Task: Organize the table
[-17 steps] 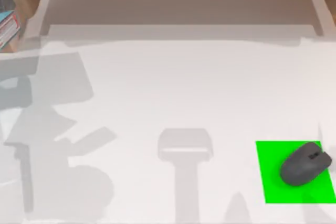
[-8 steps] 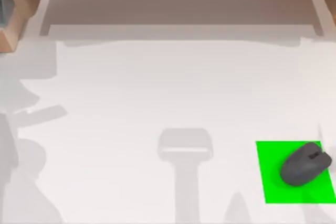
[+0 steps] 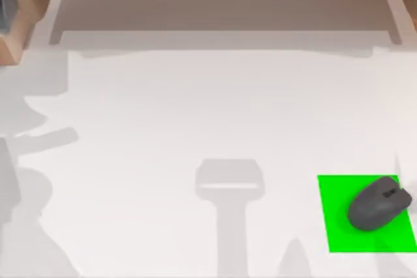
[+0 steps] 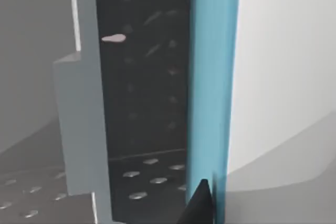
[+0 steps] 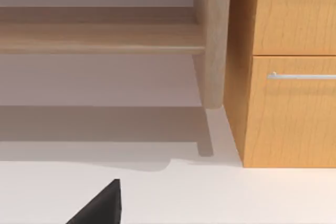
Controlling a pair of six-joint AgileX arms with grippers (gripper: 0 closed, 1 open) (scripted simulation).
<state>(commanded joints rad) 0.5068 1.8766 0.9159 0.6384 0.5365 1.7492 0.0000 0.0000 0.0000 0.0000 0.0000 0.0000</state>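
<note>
Book shadows have slid left on the table (image 3: 195,109) since a second ago, mouse (image 3: 378,203) unmoved on the green pad (image 3: 335,226); left claw state unclear, likely shelving.

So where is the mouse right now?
In the top view the dark grey mouse lies at the table's near right corner, resting on the green rectangle, towards that rectangle's right edge.

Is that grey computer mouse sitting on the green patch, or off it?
On it. In the top view the mouse rests on the green patch at the table's right, its front end reaching the patch's right edge.
</note>
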